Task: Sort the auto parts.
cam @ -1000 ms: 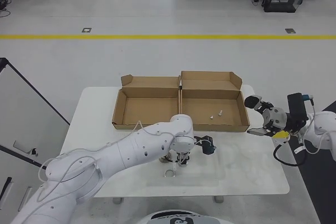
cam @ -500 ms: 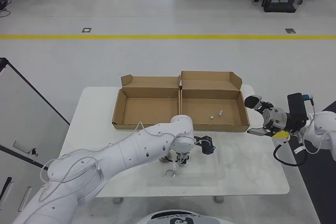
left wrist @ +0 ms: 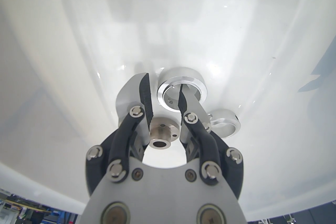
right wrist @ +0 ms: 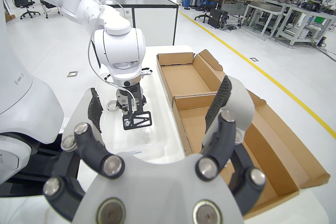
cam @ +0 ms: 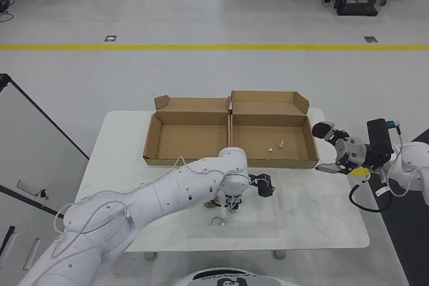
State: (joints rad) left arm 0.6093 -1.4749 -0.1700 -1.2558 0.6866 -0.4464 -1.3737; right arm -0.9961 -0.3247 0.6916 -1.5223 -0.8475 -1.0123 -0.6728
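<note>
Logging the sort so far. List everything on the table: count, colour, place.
white table: 1, white, under everything.
open cardboard boxes: 2, brown, side by side at the table's far side.
small pale parts: 2, whitish, in the box nearer the right gripper.
shallow translucent tray: 1, whitish, mid-table.
silver metal rings: 2, silver, in the tray.
flanged metal hub: 1, silver, beside the rings.
left gripper: open, one finger inside the larger ring.
right gripper: open, empty, by that box's end.

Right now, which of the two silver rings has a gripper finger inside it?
The larger ring: one finger of the left gripper dips into its hole. The smaller ring lies outside the fingers.
</note>
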